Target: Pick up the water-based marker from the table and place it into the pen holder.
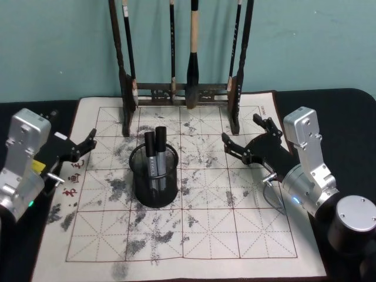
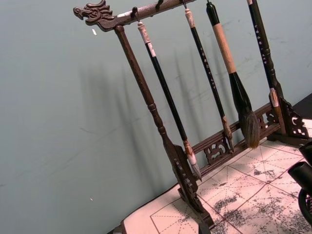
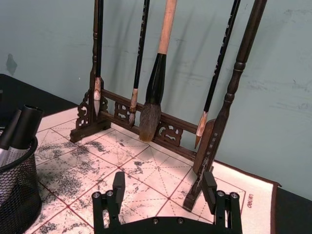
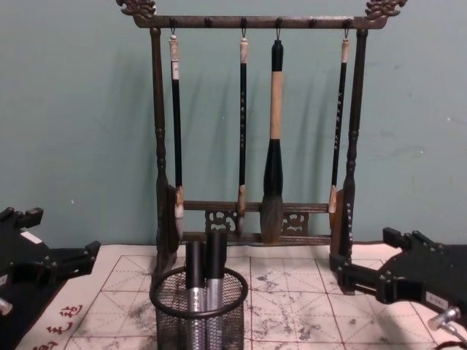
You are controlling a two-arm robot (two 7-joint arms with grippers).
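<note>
Markers [image 1: 155, 154], two of them, stand upright in the holder [image 1: 154, 179] on the mat [image 1: 235, 229], none lying loose as far as I can see, so it looks done: left gripper [image 1: 82, 147] and right gripper [image 1: 244, 141] hover either side, fingers spread, holding nothing.

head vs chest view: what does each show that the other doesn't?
Head view alone: the full felt mat with its grid and ink stains, and both silver arm bodies, with the left gripper and right gripper open on either side of the pen holder.
Chest view alone: the brush rack's top bar with the hooks that the brushes hang from.
Both: two markers standing in the holder, and the hanging brushes.
</note>
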